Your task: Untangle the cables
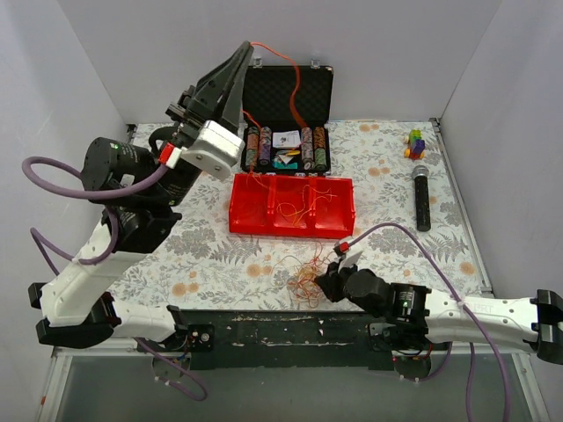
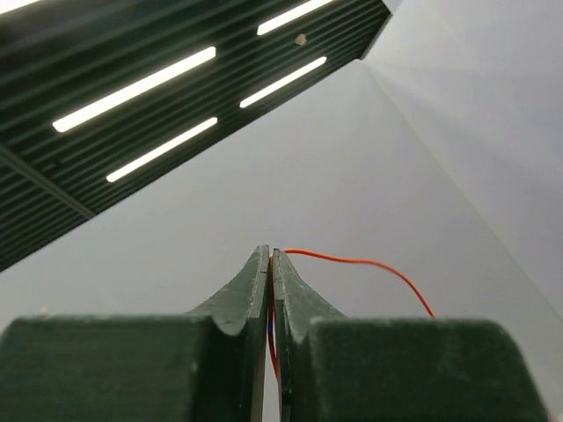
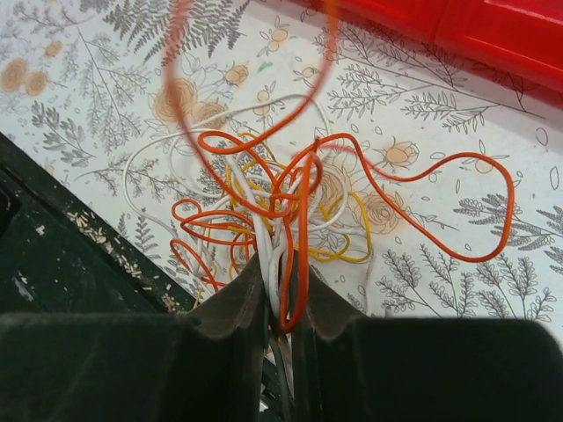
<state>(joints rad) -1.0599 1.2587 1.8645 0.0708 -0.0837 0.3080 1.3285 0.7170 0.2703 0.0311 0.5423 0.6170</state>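
Observation:
A tangle of thin orange, yellow and white cables [image 1: 305, 280] lies on the patterned table near its front edge; it fills the right wrist view [image 3: 281, 202]. My right gripper [image 1: 327, 283] is at the tangle's right side, shut on several of its orange and white strands [image 3: 290, 290]. My left gripper [image 1: 245, 50] is raised high at the back, pointing up, shut on one orange cable [image 2: 352, 261]. That cable [image 1: 296, 83] hangs from the tips down to the red tray.
A red three-compartment tray [image 1: 347, 230] with loose wires stands mid-table. An open black case [image 1: 287, 88] of small items sits behind it. A black microphone [image 1: 422, 199] and a small coloured toy [image 1: 414, 143] lie at the right.

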